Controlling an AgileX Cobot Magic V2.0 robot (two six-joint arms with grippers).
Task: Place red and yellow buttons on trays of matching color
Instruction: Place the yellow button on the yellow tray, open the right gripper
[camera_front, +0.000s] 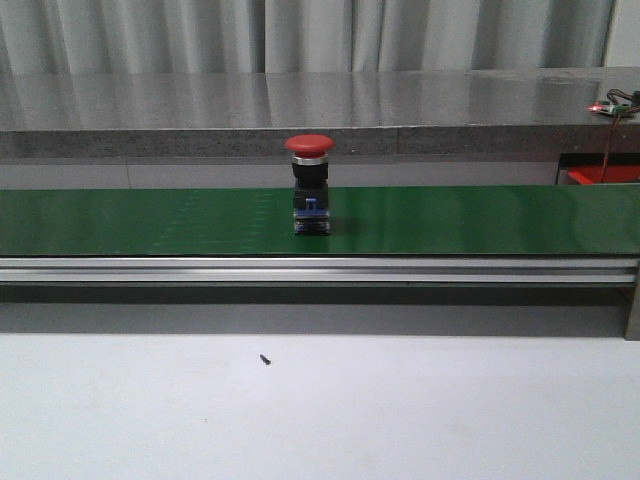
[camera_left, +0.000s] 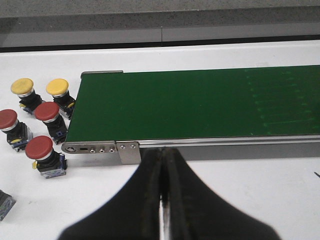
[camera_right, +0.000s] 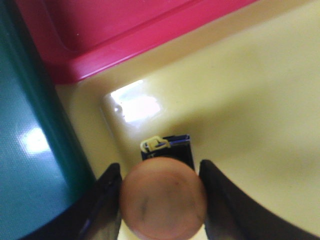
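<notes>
- Right tool (camera_right: 161, 200) grips a button (camera_right: 163, 199) over the yellow tray (camera_right: 260, 125).
- Left tool (camera_left: 164, 200) closed, empty.
- 1 red button (camera_front: 309, 185) upright on green belt (camera_front: 480, 218).

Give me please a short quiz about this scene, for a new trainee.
1. True or false: the button on the belt stands upright.
2. How many spare buttons stand by the belt's end in the left wrist view? A) three B) five C) seven
3. Fill in: the right gripper has its held button over the ___ tray.

Key: 1 true; 2 B; 3 yellow.
</notes>
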